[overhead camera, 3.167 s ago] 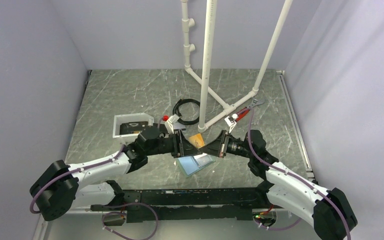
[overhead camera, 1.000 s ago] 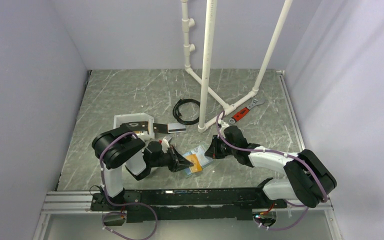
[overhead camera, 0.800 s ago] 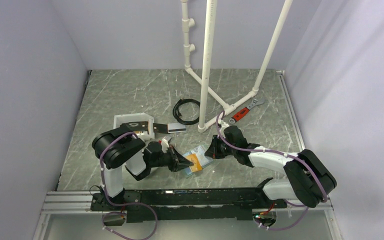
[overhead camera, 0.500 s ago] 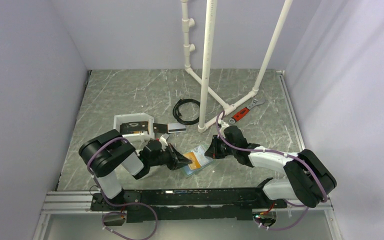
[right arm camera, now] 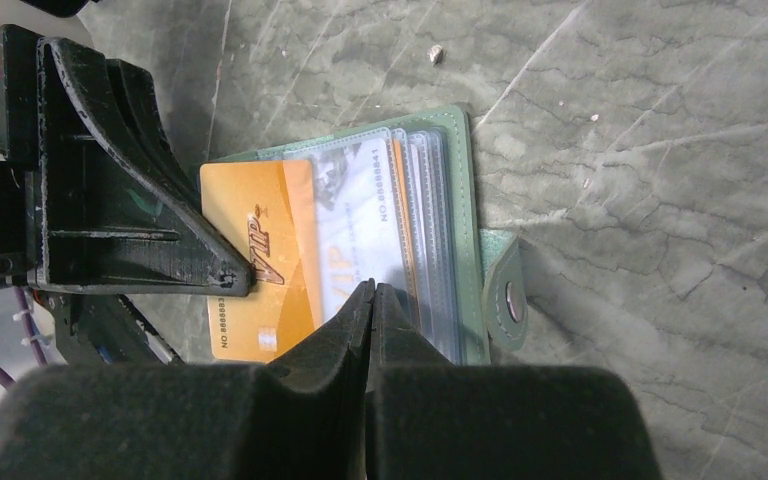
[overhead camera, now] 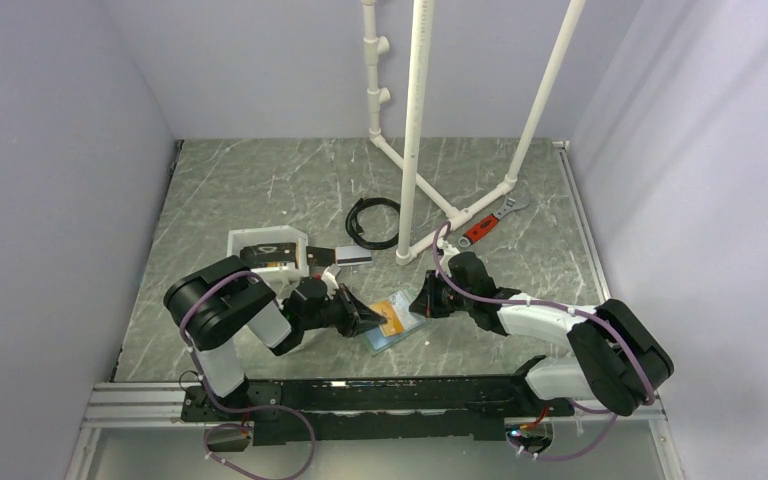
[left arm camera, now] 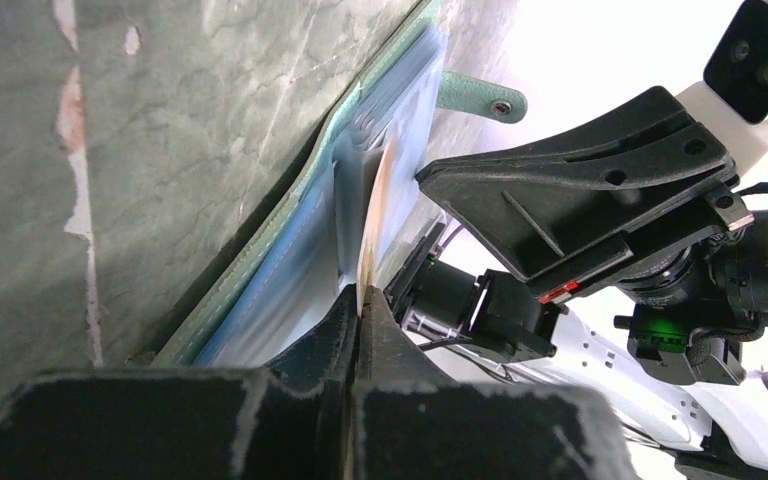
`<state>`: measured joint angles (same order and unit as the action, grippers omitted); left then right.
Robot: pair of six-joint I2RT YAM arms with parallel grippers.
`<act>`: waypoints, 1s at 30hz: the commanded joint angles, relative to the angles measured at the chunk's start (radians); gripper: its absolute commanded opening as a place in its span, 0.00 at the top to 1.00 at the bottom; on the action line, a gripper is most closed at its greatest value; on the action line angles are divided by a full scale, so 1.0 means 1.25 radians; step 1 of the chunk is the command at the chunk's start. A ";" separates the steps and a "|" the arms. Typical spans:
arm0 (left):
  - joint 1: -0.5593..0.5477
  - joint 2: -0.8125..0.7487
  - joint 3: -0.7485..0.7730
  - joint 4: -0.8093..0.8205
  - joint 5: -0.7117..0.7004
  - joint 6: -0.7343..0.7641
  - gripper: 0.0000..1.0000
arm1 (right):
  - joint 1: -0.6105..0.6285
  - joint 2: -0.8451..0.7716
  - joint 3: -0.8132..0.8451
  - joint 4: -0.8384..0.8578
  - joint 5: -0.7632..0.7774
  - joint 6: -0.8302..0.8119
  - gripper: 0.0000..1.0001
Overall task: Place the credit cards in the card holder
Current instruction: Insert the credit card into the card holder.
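Note:
The card holder lies open on the table, green outside with clear sleeves and a snap tab. My left gripper is shut on the left edge of an orange credit card. The card's right part lies under a clear sleeve. In the left wrist view the card shows edge-on between my shut jaws, against the holder. My right gripper is shut, its tips resting on the sleeves from the right side. A dark card lies in the white tray.
The white tray stands left of the holder, with another card beside it. A black cable coil, a red wrench and a white pipe frame stand behind.
Both arms have come down from above the table to the holder. Over the last second the left elbow swung left and the orange card edged slightly toward the holder.

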<state>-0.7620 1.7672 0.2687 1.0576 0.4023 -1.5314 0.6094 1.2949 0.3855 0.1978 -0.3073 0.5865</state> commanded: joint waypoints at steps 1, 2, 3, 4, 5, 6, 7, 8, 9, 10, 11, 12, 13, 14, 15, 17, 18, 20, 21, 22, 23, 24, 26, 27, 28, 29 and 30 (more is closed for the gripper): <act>-0.004 0.003 0.008 -0.020 -0.045 0.022 1.00 | 0.001 -0.002 -0.017 -0.005 0.008 -0.003 1.00; -0.006 0.000 0.008 -0.023 -0.053 0.025 1.00 | 0.001 -0.002 -0.019 -0.004 0.007 -0.003 1.00; -0.010 -0.005 0.007 -0.030 -0.062 0.028 1.00 | 0.001 -0.003 -0.019 -0.004 0.006 -0.001 1.00; -0.013 -0.010 0.006 -0.038 -0.072 0.030 1.00 | 0.002 -0.002 -0.020 -0.003 0.005 0.000 1.00; -0.018 -0.015 0.007 -0.045 -0.082 0.034 1.00 | 0.002 -0.004 -0.021 -0.002 0.004 0.002 1.00; -0.022 -0.017 0.009 -0.050 -0.089 0.037 1.00 | 0.002 -0.004 -0.022 -0.002 0.004 0.004 1.00; -0.028 -0.019 0.010 -0.054 -0.097 0.037 1.00 | 0.002 -0.004 -0.024 0.000 0.005 0.005 1.00; -0.033 -0.018 0.013 -0.052 -0.106 0.038 1.00 | 0.002 -0.005 -0.026 0.001 0.003 0.007 1.00; -0.041 -0.018 0.016 -0.050 -0.118 0.037 1.00 | 0.003 -0.005 -0.027 0.002 0.002 0.009 1.00; -0.048 -0.017 0.016 -0.048 -0.132 0.036 1.00 | 0.003 -0.004 -0.027 0.004 0.001 0.010 1.00; -0.055 -0.016 0.013 -0.040 -0.150 0.033 1.00 | 0.003 -0.004 -0.029 0.006 -0.001 0.012 1.00; -0.062 -0.015 0.011 -0.035 -0.166 0.030 1.00 | 0.003 -0.003 -0.030 0.009 -0.004 0.015 1.00; -0.066 -0.014 0.009 -0.030 -0.178 0.028 1.00 | 0.004 -0.003 -0.031 0.010 -0.006 0.016 1.00; -0.071 -0.014 0.008 -0.029 -0.189 0.025 1.00 | 0.005 -0.003 -0.031 0.010 -0.008 0.019 1.00; -0.077 -0.012 0.009 -0.027 -0.199 0.024 1.00 | 0.006 -0.004 -0.031 0.010 -0.012 0.021 1.00; -0.088 -0.008 0.013 -0.035 -0.218 0.019 1.00 | 0.005 -0.011 -0.019 -0.011 -0.021 0.019 1.00; -0.093 -0.007 0.016 -0.041 -0.223 0.018 1.00 | 0.005 -0.021 -0.007 -0.033 -0.017 0.013 1.00; -0.096 -0.005 0.027 -0.063 -0.222 0.019 1.00 | -0.002 -0.052 0.017 -0.083 -0.002 -0.007 0.99; -0.097 -0.003 0.029 -0.069 -0.220 0.020 1.00 | -0.007 -0.066 0.033 -0.110 0.006 -0.020 0.94; -0.098 -0.002 0.030 -0.071 -0.221 0.018 1.00 | -0.009 -0.074 0.049 -0.137 0.013 -0.034 0.91; -0.099 -0.001 0.029 -0.069 -0.222 0.015 1.00 | -0.010 -0.078 0.062 -0.152 0.015 -0.046 0.87; -0.100 -0.002 0.027 -0.067 -0.223 0.012 1.00 | -0.010 -0.077 0.072 -0.171 0.014 -0.055 0.82; -0.102 -0.006 0.026 -0.072 -0.227 0.012 1.00 | -0.011 -0.064 0.078 -0.179 0.008 -0.060 0.72; -0.103 -0.010 0.028 -0.082 -0.229 0.015 1.00 | -0.011 -0.051 0.078 -0.173 0.003 -0.061 0.70; -0.105 -0.015 0.031 -0.093 -0.232 0.018 1.00 | -0.011 -0.037 0.076 -0.166 0.000 -0.059 0.68; -0.110 -0.021 0.032 -0.104 -0.238 0.020 1.00 | -0.011 -0.024 0.074 -0.162 -0.002 -0.058 0.67; -0.112 -0.028 0.035 -0.114 -0.241 0.023 1.00 | -0.011 -0.013 0.071 -0.143 -0.001 -0.057 0.65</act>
<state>-0.8879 1.7508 0.2981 1.0275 0.1658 -1.5169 0.5987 1.2343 0.4557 0.0257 -0.3141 0.5434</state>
